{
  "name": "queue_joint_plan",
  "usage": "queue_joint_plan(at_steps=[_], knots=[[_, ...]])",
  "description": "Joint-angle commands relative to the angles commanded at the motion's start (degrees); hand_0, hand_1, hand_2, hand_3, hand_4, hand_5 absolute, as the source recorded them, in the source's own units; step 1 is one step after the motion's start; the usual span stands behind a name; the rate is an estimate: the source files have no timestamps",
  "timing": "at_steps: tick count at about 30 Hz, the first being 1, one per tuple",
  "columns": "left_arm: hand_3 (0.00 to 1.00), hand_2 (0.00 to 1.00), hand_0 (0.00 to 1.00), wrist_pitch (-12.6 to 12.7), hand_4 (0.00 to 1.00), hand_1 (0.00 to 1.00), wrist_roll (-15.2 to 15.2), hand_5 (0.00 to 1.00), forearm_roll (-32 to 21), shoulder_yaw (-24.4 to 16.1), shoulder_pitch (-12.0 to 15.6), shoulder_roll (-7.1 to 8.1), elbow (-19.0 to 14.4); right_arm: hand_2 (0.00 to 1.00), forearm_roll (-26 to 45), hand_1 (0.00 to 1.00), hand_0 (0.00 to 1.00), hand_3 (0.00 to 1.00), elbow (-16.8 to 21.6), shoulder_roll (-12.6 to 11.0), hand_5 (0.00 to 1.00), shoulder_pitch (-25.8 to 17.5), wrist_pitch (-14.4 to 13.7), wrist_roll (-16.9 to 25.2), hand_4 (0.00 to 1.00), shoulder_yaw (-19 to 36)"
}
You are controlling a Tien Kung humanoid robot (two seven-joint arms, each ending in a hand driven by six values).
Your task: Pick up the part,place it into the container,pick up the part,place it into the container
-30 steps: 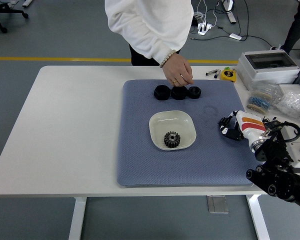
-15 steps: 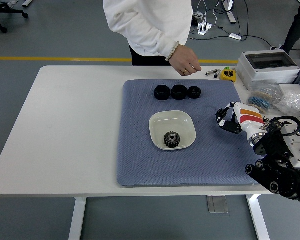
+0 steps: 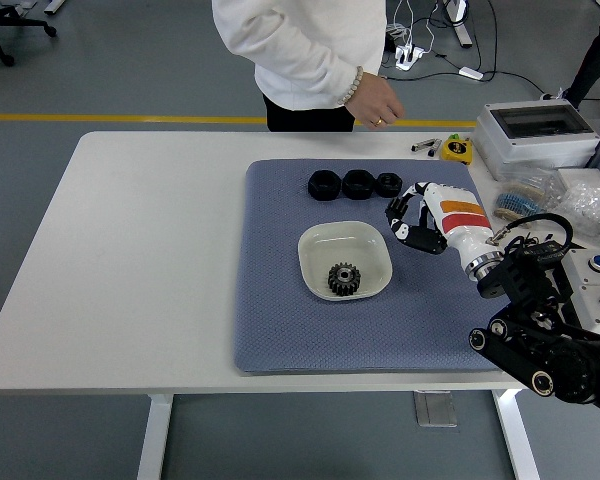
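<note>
Black parts [image 3: 356, 184] wait beyond the bowl [image 3: 345, 260]; our right hand [image 3: 416, 222], fingers loosely spread and empty, is moving towards the bowl.

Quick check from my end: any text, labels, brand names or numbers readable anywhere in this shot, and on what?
None can be read.
Yellow tape measure: dark marking, too small to read.
Right hand: orange and red stripes, no lettering visible.
Grey box: no legible label.
Black parts, gear, white bowl: no markings.

Grey floor [image 3: 130, 60] (yellow line [image 3: 100, 118])
</note>
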Motion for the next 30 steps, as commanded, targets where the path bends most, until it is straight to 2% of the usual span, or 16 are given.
queue_joint_plan(at_steps=[4, 8, 11, 12, 14, 17, 18, 30], knots=[[0.646, 0.741, 0.694, 0.0, 0.67, 0.71, 0.0, 0.657, -0.1, 0.0, 0.1, 0.12, 0.0, 0.185, -2.2, 0.063, 0.004, 0.483, 4.3, 0.1, 0.458, 0.2, 0.2, -0.3, 0.61, -1.6], [0.646, 0.74, 0.696, 0.0, 0.67, 0.709, 0.1, 0.658, -0.1, 0.1, 0.1, 0.29, 0.0, 0.188, -4.0, 0.064, 0.005, 0.488, 6.2, 0.7, 0.441, 1.0, 3.6, -0.4, 0.633, -3.7], [0.646, 0.74, 0.696, 0.0, 0.67, 0.709, 0.2, 0.658, -0.1, 0.1, 0.1, 0.36, -0.1, 0.188, -5.5, 0.064, 0.005, 0.488, 6.5, 1.3, 0.441, 1.4, 4.8, -0.6, 0.633, -5.0], [0.645, 0.741, 0.694, 0.0, 0.671, 0.709, 0.2, 0.658, -0.1, 0.1, 0.1, 0.38, -0.1, 0.203, -6.4, 0.07, 0.016, 0.514, 6.5, 1.6, 0.469, 1.6, 5.8, -0.6, 0.803, -5.3], [0.645, 0.741, 0.694, 0.0, 0.671, 0.709, 0.2, 0.658, -0.2, 0.2, 0.0, 0.42, -0.1, 0.203, -8.4, 0.07, 0.016, 0.514, 6.2, 2.1, 0.469, 1.8, 8.3, -0.9, 0.803, -5.6], [0.645, 0.741, 0.694, 0.0, 0.671, 0.709, 0.2, 0.658, -0.2, 0.2, -0.1, 0.48, -0.1, 0.203, -10.5, 0.07, 0.016, 0.514, 5.2, 2.5, 0.469, 2.0, 9.6, -1.1, 0.803, -6.0], [0.647, 0.74, 0.696, 0.0, 0.671, 0.71, 0.2, 0.658, -0.2, 0.2, -0.1, 0.48, -0.1, 0.228, -10.6, 0.081, 0.035, 0.578, 4.9, 2.5, 0.485, 2.0, 9.7, -1.1, 0.942, -6.0], [0.646, 0.741, 0.695, -0.1, 0.67, 0.709, 0.3, 0.656, 0.3, 0.0, 0.0, 0.53, -0.1, 0.227, -11.1, 0.081, 0.035, 0.589, 3.7, 2.1, 0.499, 1.4, 10.1, -1.1, 0.957, -4.1]])
